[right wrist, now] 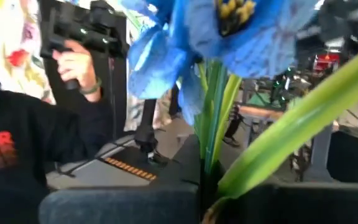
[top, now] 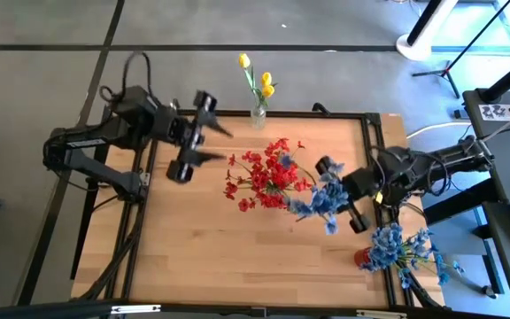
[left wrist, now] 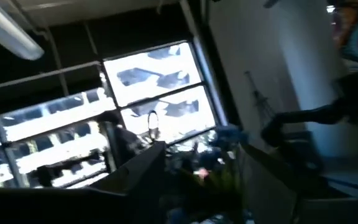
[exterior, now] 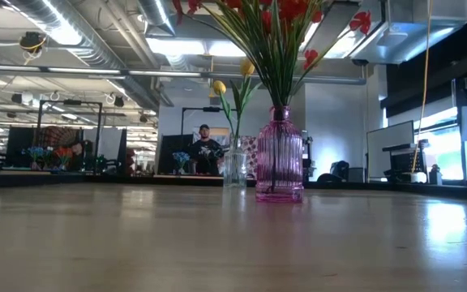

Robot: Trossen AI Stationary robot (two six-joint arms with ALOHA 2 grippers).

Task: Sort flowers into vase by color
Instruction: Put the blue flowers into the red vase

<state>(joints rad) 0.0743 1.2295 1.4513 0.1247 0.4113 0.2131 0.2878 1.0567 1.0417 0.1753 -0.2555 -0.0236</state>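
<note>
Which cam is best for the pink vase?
Low view: the pink vase stands whole and upright, green stems rising from its neck. The high view hides it under the red flowers. Neither wrist view shows it; the right gripper holds a blue flower.

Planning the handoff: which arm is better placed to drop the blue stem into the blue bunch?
Right. The right gripper grips a blue stem, near the blue bunch. The left gripper hangs empty across the table.
</note>
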